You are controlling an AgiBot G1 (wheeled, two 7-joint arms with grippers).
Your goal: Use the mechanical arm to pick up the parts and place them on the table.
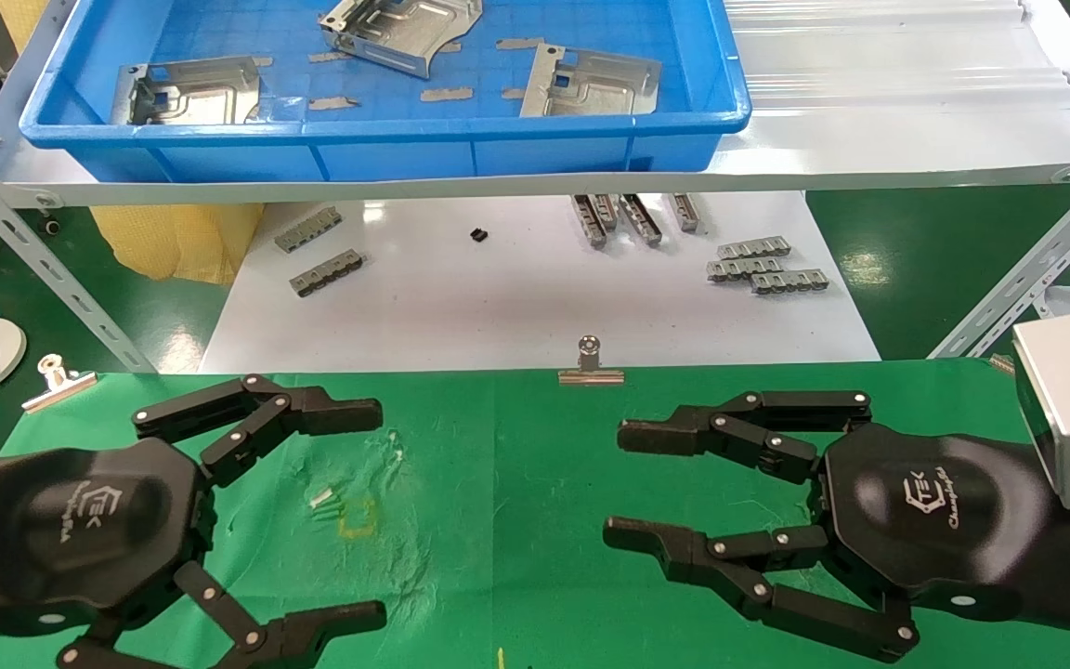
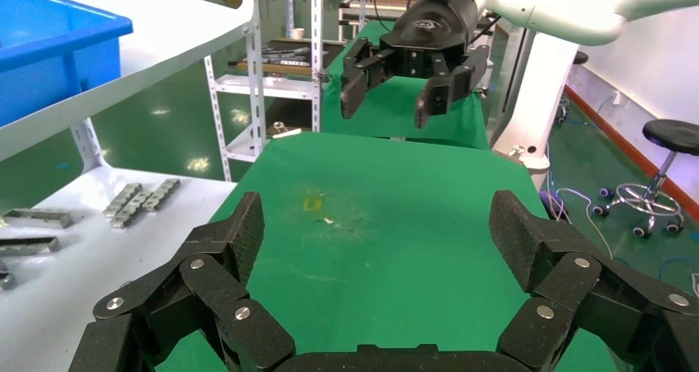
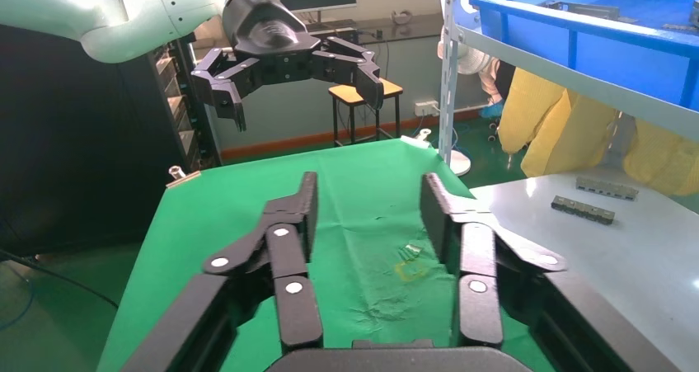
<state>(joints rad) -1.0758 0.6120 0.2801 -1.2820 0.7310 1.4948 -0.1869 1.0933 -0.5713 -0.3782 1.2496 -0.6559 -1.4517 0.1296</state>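
Three shiny silver stamped parts lie in the blue tray (image 1: pixel 535 130) on the upper shelf: one at the left (image 1: pixel 189 93), one at the back middle (image 1: pixel 400 32), one at the right (image 1: pixel 591 85). The green-cloth table (image 1: pixel 516 465) bears a faint yellow mark (image 1: pixel 357 520). My left gripper (image 1: pixel 377 516) is open and empty above the cloth at the left; it also shows in its own wrist view (image 2: pixel 375 232). My right gripper (image 1: pixel 617 483) is open and empty above the cloth at the right, seen too in its wrist view (image 3: pixel 367 207). The two grippers face each other.
Small grey notched strips (image 1: pixel 321 251) (image 1: pixel 763 265) lie on the glossy white board (image 1: pixel 498 307) under the shelf. Silver binder clips (image 1: pixel 591 367) (image 1: pixel 57 379) grip the cloth's far edge. Angled metal shelf braces (image 1: pixel 43 269) (image 1: pixel 1027 269) stand at both sides.
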